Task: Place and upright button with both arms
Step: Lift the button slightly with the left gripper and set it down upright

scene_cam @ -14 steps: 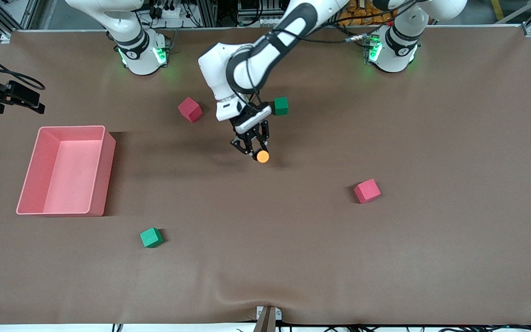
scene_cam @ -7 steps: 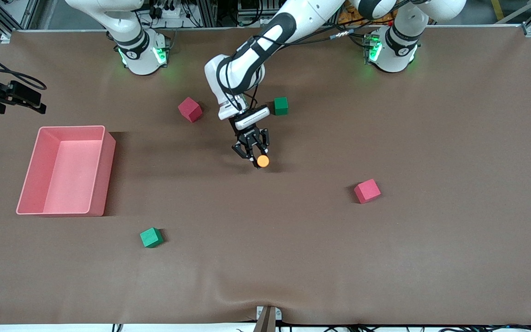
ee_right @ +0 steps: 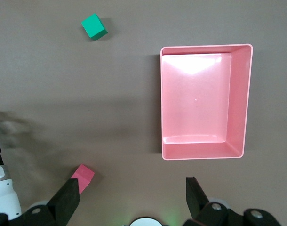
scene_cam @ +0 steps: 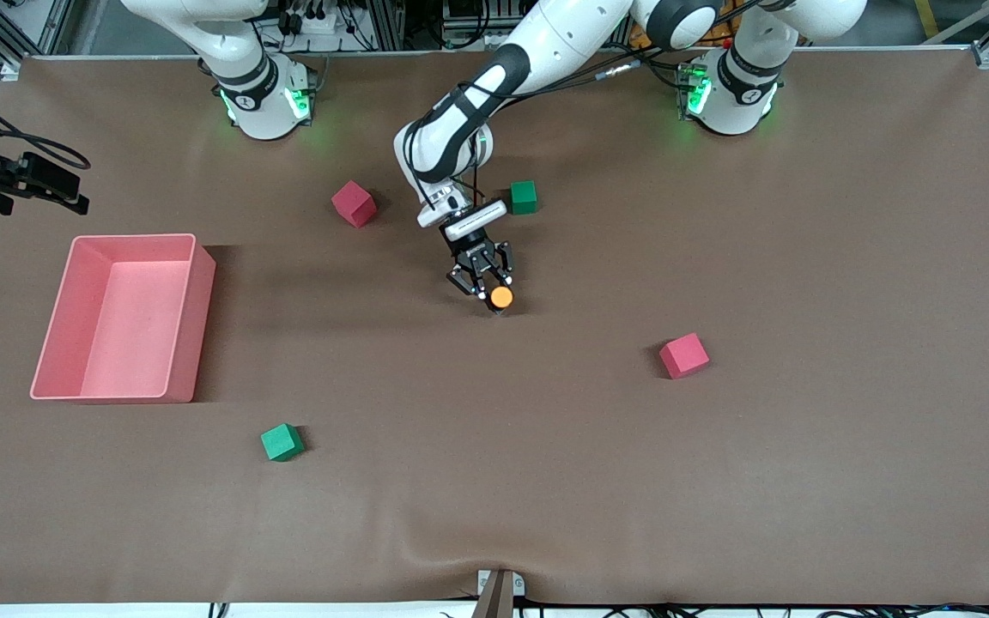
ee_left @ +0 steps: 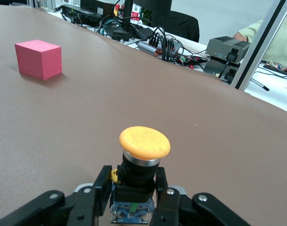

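The button [scene_cam: 501,297] has a round orange cap on a short black body. My left gripper [scene_cam: 493,290] is shut on that body, low over the middle of the brown table. In the left wrist view the orange cap [ee_left: 144,141] points away from the wrist, the bluish end sits back between the black fingers [ee_left: 102,187], and the left gripper [ee_left: 132,189] clamps both sides. Whether the button touches the table I cannot tell. My right gripper [ee_right: 131,195] hangs open and empty high over its own end of the table. It is at the left edge of the front view.
A red cube [scene_cam: 354,203] and a green cube [scene_cam: 524,196] lie on either side of the left wrist. Another red cube [scene_cam: 683,355] lies toward the left arm's end. A green cube [scene_cam: 282,442] and a pink bin [scene_cam: 188,318] lie toward the right arm's end.
The left arm has come down and shifted slightly toward its own end of the table, carrying the button lower. The grip has stayed shut. The right arm has not moved.
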